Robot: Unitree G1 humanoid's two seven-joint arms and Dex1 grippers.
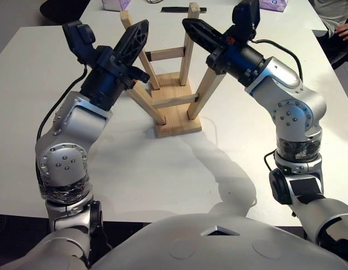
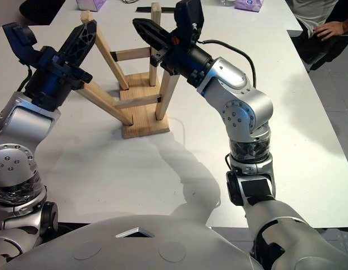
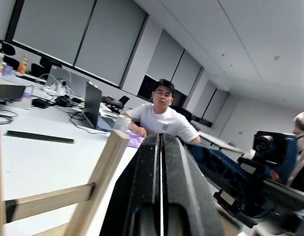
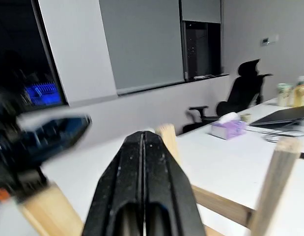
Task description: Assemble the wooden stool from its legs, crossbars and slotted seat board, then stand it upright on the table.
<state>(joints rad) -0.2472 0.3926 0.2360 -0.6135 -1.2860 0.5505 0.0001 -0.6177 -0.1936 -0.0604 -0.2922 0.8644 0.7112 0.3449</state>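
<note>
The wooden stool stands upside down on the white table, its slotted seat board (image 1: 179, 125) flat and its legs pointing up. Two crossbars (image 1: 168, 54) (image 1: 175, 101) link the legs. My left gripper (image 1: 143, 27) is shut with nothing in it, raised beside the back left leg (image 1: 141, 53); its body covers the top of the front left leg (image 1: 147, 104). My right gripper (image 1: 189, 25) is shut on nothing too, hovering by the back right leg (image 1: 188, 56) and hiding the top of the front right leg (image 1: 204, 94). In the wrist views both finger pairs (image 3: 160, 162) (image 4: 143, 162) press together.
Purple tissue boxes (image 1: 273, 4) (image 1: 113, 4) and a black strip (image 1: 175, 9) lie at the table's far edge. A laptop (image 3: 92, 104) sits on a desk behind. The table (image 1: 162, 180) between the stool and me is bare.
</note>
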